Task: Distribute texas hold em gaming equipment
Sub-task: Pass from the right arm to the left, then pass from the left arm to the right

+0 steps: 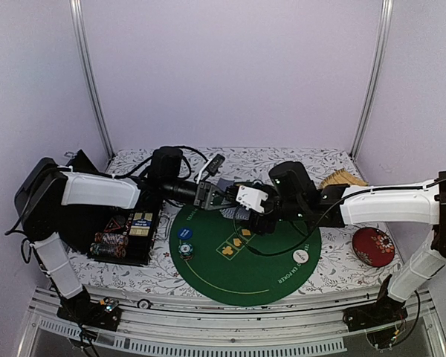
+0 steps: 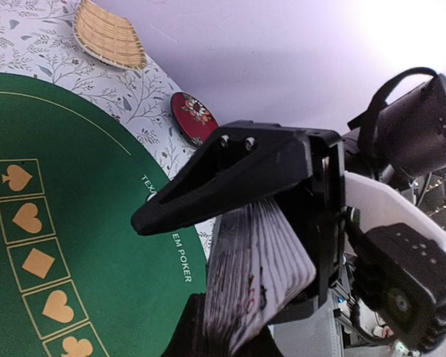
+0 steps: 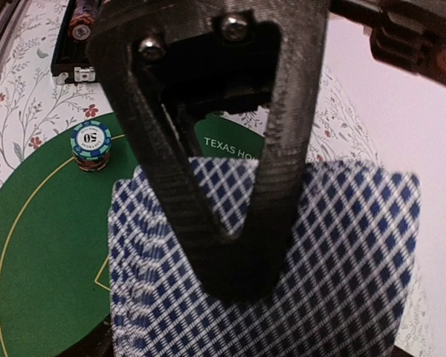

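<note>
The playing cards [image 2: 256, 275] hang in the air at the centre of the top view, over the upper edge of the green mat [image 1: 208, 279], wedged between the 2 claws that meet there nose to nose. The left claw [image 1: 217, 195] reaches in from the left and is clenched on the fanned pack: in its wrist view its own fingers pinch the cards at the bottom edge, and the big black finger above is the right claw's. The right claw [image 1: 236, 202] comes from the right, and in its wrist view 1 finger of the left claw lies flat across the blue-diamond backs while the other is hidden behind the cards, and I cannot tell whether the right claw itself grips them or has let go. The backs therefore face the right claw and the edges face the left wrist camera. The fan spreads across the width of the right wrist view, but the grippers hide the pack's long axis from above. Both arms are equally near, so the coming move likely turns on the right claw taking the pack as the left lets go. A stack of poker chips [image 1: 184, 251] sits at the mat's left, just below a blue disc [image 1: 184, 233], and a white disc [image 1: 301, 256] lies at its right. Off the mat are a black case [image 1: 126, 234] at the left, a red dish [image 1: 373, 247] at the right and a woven tray [image 1: 342, 178] at the upper right. A cable [image 1: 271, 251] sags over the mat's middle and could snag a lowering hand.
</note>
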Action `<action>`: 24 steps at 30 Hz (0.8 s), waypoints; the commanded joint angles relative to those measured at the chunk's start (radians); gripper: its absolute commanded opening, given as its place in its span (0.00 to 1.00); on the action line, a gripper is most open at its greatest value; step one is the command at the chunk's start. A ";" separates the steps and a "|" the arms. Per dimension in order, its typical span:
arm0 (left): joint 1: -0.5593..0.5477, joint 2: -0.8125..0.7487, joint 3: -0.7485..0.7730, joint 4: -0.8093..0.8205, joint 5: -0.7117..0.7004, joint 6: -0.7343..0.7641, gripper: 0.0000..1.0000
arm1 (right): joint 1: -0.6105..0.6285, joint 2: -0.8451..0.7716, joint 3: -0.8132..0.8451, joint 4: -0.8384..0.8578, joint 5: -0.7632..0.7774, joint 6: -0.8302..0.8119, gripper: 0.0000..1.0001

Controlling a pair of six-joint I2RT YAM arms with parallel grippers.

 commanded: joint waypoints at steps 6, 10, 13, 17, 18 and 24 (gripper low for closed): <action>-0.027 -0.028 -0.033 0.087 0.068 -0.027 0.00 | 0.005 -0.008 -0.012 0.137 0.065 0.004 0.90; -0.017 -0.027 -0.040 0.090 0.060 -0.036 0.00 | 0.005 -0.020 -0.035 0.145 0.084 -0.008 0.83; -0.018 -0.025 -0.039 0.099 0.067 -0.042 0.00 | 0.006 -0.022 -0.046 0.140 0.101 -0.016 0.76; -0.017 -0.018 -0.036 0.100 0.087 -0.036 0.02 | 0.006 -0.020 -0.046 0.136 0.100 -0.010 0.56; -0.017 -0.019 -0.038 0.099 0.090 -0.034 0.09 | 0.005 -0.020 -0.045 0.134 0.097 -0.007 0.55; -0.019 -0.031 -0.050 0.096 0.064 -0.017 0.33 | 0.005 -0.017 -0.045 0.128 0.086 -0.002 0.50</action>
